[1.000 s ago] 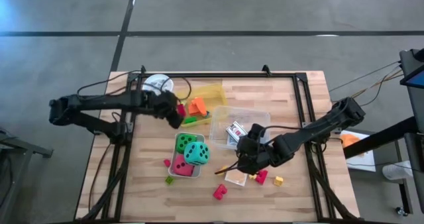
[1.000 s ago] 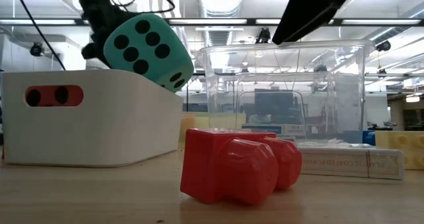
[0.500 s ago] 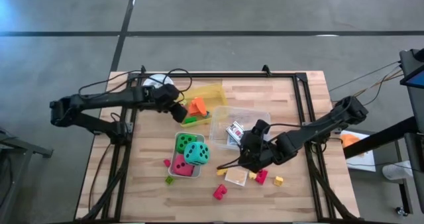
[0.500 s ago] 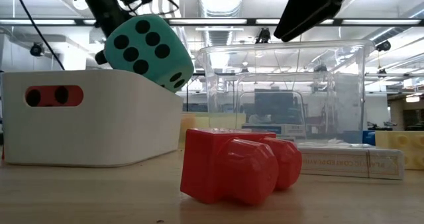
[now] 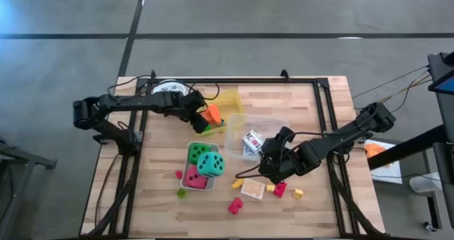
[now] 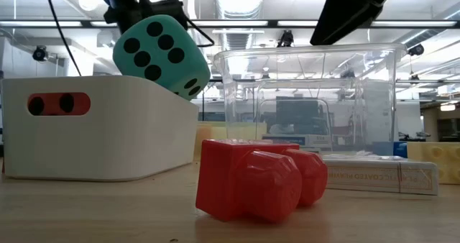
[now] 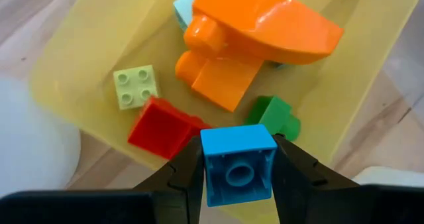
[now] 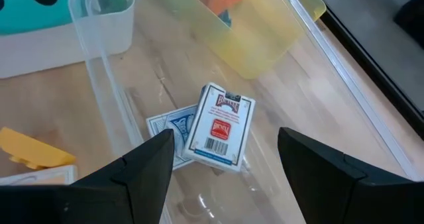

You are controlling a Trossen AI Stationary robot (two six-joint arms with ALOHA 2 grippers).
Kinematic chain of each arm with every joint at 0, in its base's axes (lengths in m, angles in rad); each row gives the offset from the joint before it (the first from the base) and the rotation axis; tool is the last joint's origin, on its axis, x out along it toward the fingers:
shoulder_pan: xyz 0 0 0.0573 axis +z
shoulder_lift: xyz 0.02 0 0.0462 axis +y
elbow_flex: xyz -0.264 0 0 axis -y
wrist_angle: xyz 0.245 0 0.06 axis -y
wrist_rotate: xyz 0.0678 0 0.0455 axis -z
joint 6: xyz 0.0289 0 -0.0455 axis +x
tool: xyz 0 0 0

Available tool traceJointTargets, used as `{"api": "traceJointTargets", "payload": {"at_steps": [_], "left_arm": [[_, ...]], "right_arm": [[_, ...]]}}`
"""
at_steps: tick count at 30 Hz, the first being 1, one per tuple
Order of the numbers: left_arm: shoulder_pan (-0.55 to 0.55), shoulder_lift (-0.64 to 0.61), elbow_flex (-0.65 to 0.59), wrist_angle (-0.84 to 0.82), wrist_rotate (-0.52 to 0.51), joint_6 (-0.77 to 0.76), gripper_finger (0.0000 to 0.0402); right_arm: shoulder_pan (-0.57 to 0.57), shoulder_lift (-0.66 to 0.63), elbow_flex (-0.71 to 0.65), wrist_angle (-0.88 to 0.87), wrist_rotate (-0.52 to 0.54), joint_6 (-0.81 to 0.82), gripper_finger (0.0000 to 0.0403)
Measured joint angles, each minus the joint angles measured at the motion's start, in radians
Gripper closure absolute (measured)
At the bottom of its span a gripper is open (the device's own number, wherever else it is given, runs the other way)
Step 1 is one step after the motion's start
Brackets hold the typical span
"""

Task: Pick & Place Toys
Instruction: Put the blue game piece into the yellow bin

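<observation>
My left gripper is shut on a small blue block above the yellow tray. In the tray lie an orange toy, a red block, a pale green block and a green block. My right gripper is open and empty above the near edge of the clear box. Two card packs lie on the box's floor. A green die, a teal die and a red die sit in a white bin. My left gripper pinches the blue block by two opposite sides between its two fingers. The block's hollow face is turned toward the wrist camera. The fingers slant down toward the tray. The block is lifted clear, above the tray's near rim.
A white cup stands at the far left beside the tray. Loose blocks lie on the near part of the table: red, red, yellow, green. A card pack lies flat near them.
My left gripper has gone toward the table's far right, to the yellow tray. My right gripper has drawn a little toward the table's right edge, over the clear box.
</observation>
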Motion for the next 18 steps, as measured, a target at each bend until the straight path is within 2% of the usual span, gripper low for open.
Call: {"api": "traceJointTargets", "payload": {"at_steps": [18], "left_arm": [[0.0,0.126,0.004,0.027,0.032,0.04,0.0282]], "right_arm": [[0.001,0.002,-0.015,0.001,-0.004,0.012,0.014]]}}
